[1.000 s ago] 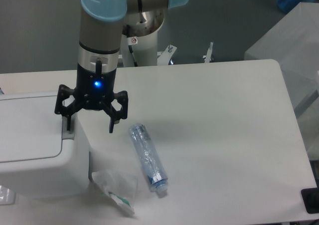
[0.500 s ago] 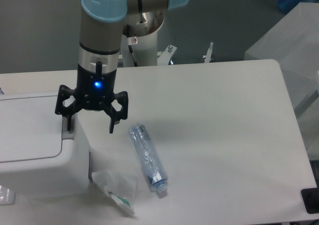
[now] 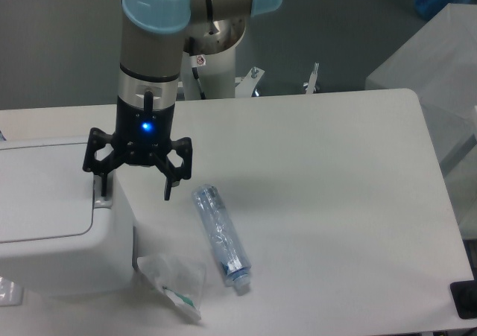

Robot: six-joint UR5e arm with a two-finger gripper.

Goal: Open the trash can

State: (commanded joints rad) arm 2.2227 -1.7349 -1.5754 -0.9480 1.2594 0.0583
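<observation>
The trash can (image 3: 52, 224) is a large white boxy bin at the left, its flat lid (image 3: 41, 194) down and closed. Its grey push tab (image 3: 103, 197) sits at the lid's right edge. My gripper (image 3: 135, 188) hangs open over the bin's right end. Its left finger (image 3: 100, 184) points down at the tab and looks to touch it; its right finger (image 3: 168, 187) hangs beyond the bin's right side, above the table. Nothing is held.
A clear plastic bottle (image 3: 221, 235) lies on the white table (image 3: 320, 202) right of the bin. A crumpled clear wrapper (image 3: 175, 282) lies at the bin's front right corner. A black object (image 3: 463, 300) sits at the table's front right edge.
The gripper has stayed still over the push tab. The lid, bottle and wrapper have not moved.
</observation>
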